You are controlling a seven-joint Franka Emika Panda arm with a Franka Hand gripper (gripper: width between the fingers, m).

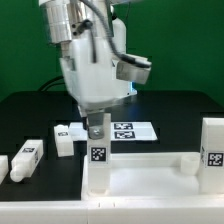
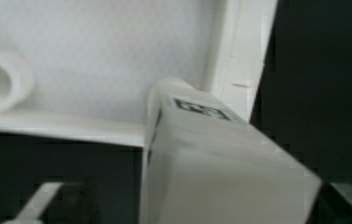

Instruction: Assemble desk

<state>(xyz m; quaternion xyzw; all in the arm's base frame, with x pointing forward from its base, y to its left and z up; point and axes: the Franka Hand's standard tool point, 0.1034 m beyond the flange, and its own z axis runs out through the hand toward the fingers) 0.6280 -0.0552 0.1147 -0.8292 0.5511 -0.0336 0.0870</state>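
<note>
Well above the tabletop [image 1: 150, 180], the tool [image 1: 95, 128] clasps an upright leg [image 1: 98, 160]

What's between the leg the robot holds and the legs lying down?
Another white leg sits between the held leg and the nearer lying leg, shown in the exterior view.

The tabletop [image 1: 150, 176] ends at a white rail along the exterior view's bottom edge. The hand [image 1: 96, 126] hides part of the marker board [image 1: 140, 130]; its grip on the leg [image 1: 97, 156] is unclear. The wrist view's leg [image 2: 217, 165] is blurred.
</note>
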